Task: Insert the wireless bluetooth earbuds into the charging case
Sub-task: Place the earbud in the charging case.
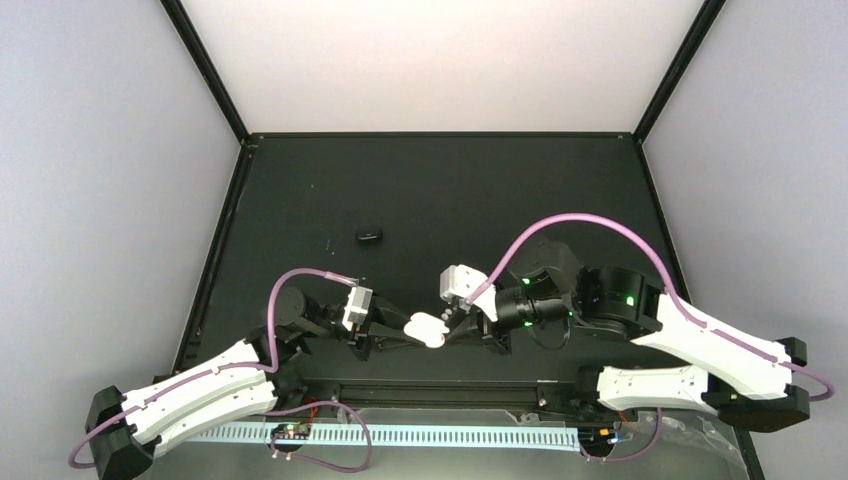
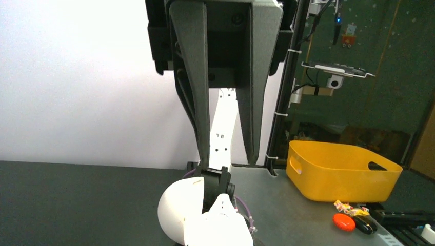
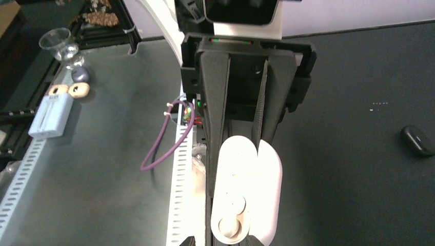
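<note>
The white charging case (image 1: 432,330) hangs open low over the near part of the table, between both arms. My left gripper (image 1: 405,333) is shut on it from the left; in the left wrist view its rounded lid (image 2: 179,210) sits below the fingers (image 2: 204,154). My right gripper (image 1: 465,322) is just right of the case, jaws slightly open and holding it. In the right wrist view the case (image 3: 246,179) covers the tips of the fingers (image 3: 215,138), and one white earbud (image 3: 229,226) sits in a socket. A small black object (image 1: 369,235) (image 3: 416,141) lies alone on the mat.
A white slotted strip (image 1: 400,436) and purple cables (image 1: 300,275) run along the near edge. Off the table are a yellow bin (image 2: 338,174), an orange item (image 2: 343,221), a glass (image 3: 61,43) and a pale blue block (image 3: 51,115). Black frame posts (image 1: 215,80) flank the mat.
</note>
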`<state>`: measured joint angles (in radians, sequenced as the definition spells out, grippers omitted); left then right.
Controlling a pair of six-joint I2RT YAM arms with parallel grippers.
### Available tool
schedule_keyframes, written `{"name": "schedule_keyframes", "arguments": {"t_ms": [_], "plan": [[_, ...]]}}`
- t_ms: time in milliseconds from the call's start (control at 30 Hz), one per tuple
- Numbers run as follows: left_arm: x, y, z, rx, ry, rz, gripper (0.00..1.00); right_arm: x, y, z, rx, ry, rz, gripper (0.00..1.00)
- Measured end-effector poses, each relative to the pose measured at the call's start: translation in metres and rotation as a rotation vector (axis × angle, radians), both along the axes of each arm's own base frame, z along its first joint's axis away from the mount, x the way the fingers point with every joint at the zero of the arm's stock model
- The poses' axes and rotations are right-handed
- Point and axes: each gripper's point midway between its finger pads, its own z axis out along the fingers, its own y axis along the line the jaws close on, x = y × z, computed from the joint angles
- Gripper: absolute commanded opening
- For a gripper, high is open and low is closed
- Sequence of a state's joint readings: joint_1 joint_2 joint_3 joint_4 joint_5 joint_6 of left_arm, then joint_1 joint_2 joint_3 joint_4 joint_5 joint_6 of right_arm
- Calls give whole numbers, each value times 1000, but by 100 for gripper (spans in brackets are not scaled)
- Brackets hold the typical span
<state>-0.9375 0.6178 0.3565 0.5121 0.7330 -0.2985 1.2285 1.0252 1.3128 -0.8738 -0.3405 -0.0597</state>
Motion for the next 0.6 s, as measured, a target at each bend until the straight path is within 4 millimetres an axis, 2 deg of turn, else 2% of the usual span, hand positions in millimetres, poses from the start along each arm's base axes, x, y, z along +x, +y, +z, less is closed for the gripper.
{"name": "schedule_keyframes", "arguments": {"t_ms": [233,367,467,533,600], "plan": [[1,0,1,-2,1,7,1,0,-15,32,115,-26,-44,36],[4,0,2,-6,8,21,2,11,-25,42,197,-62,-131,42],[6,3,5,-22,18,45,2,33,-33,26,233,-69,-275,43],[7,8,7,-44,22,70,2,54,-38,5,231,-41,-396,43],[8,14,7,-63,27,96,1,83,-42,-28,203,17,-533,44]]}}
